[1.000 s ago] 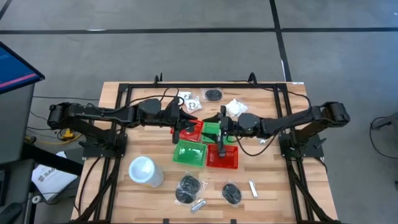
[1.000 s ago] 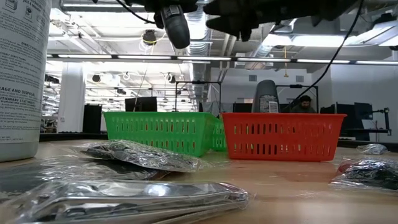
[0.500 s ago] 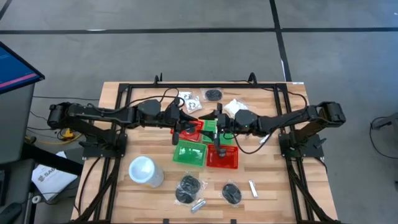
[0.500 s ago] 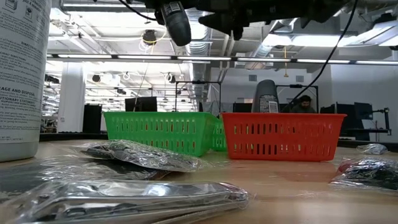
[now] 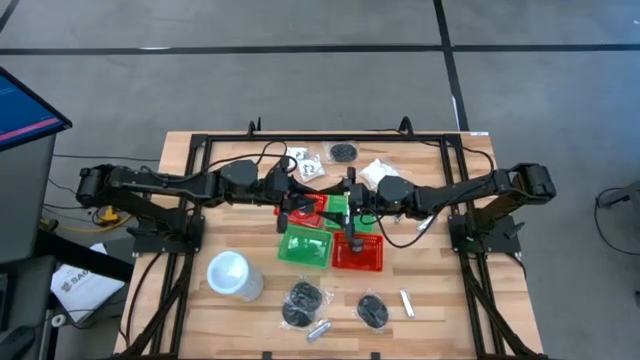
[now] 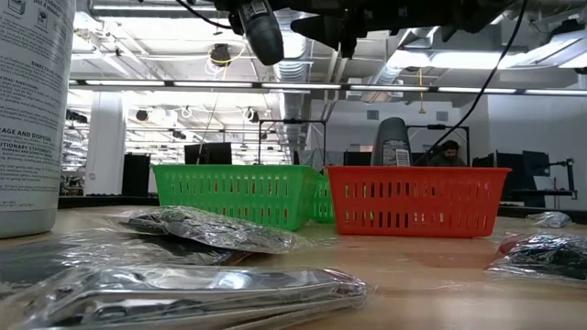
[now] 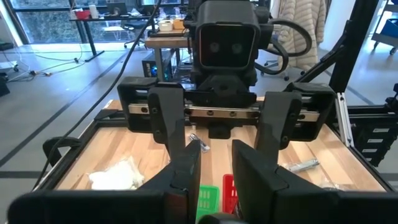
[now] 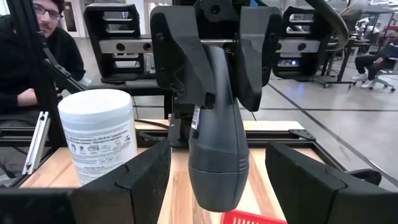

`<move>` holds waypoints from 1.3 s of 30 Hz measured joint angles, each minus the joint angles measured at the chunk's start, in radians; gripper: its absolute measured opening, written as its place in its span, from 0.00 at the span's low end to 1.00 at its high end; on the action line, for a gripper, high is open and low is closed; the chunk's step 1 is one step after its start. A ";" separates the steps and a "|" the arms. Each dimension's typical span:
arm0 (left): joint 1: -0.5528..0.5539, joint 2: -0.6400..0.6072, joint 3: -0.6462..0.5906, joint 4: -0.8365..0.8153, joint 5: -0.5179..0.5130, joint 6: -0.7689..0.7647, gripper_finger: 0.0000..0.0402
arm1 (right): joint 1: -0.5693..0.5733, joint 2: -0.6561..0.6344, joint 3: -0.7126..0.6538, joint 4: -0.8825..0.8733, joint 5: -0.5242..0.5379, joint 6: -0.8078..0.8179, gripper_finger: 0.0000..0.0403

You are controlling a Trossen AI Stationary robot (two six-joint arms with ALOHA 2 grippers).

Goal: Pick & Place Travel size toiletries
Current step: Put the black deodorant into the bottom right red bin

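Left gripper clamped on dark grey bottle, held upright in air above baskets at table centre. Right gripper has slid in from right over last second; jaws wide apart, one finger on each side of bottle, not yet touching. Left arm unmoved. Judgement: handover being set up, so closing of right jaws comes next. Second grey bottle already stands in red basket. Black bundles and silvery tube lie loose on near table.
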 joint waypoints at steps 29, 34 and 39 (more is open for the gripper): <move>-0.008 0.000 0.000 0.007 0.002 0.026 0.18 | -0.037 0.201 0.191 -0.029 -0.099 -0.006 0.62; -0.008 0.000 0.000 0.007 0.000 0.029 0.18 | -0.040 0.276 0.253 -0.035 -0.130 -0.006 0.62; -0.008 0.000 0.000 0.006 0.000 0.029 0.18 | -0.040 0.299 0.294 -0.046 -0.132 -0.027 0.61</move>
